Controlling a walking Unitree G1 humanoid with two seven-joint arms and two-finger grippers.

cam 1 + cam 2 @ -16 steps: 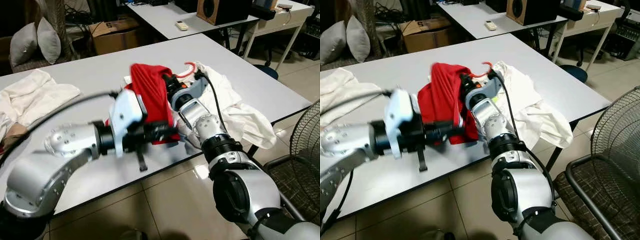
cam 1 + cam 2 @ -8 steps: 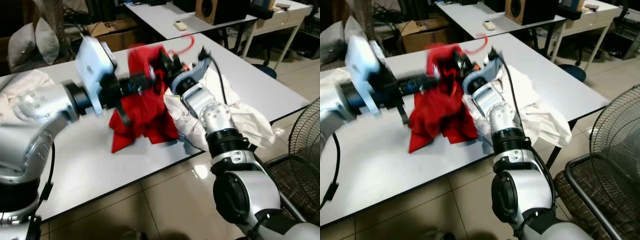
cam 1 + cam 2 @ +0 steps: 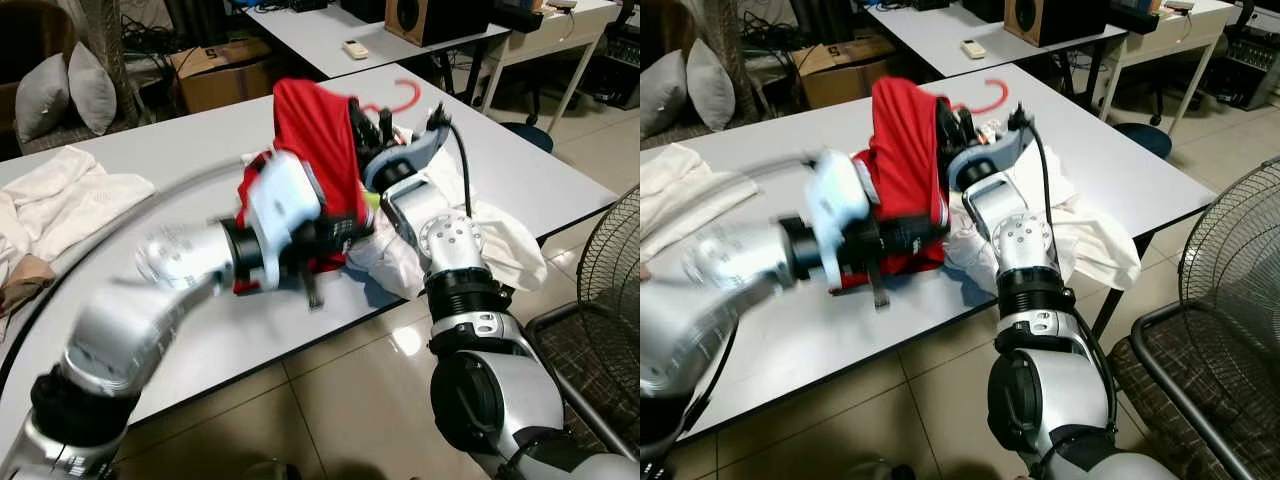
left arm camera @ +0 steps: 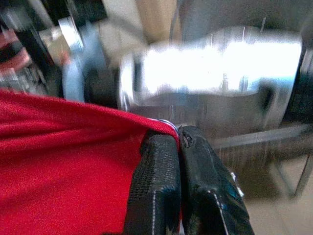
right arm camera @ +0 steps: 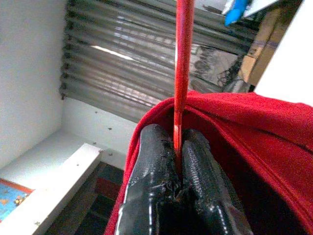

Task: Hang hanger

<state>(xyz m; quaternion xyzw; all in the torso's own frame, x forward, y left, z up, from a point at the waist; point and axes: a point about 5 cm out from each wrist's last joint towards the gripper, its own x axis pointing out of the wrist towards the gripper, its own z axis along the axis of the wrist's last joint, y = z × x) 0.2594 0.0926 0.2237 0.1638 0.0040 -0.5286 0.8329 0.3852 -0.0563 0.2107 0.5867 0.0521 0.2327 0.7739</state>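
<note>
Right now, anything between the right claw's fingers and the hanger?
Nothing. In the right wrist view the right claw is shut directly on the red hanger stem, fingers touching it, with the red shirt draped around them.

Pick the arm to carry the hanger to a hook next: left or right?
Right, probably. The right gripper is shut on the red hanger just below its hook. The left gripper only pinches the red shirt hem, so it can support the cloth.
</note>
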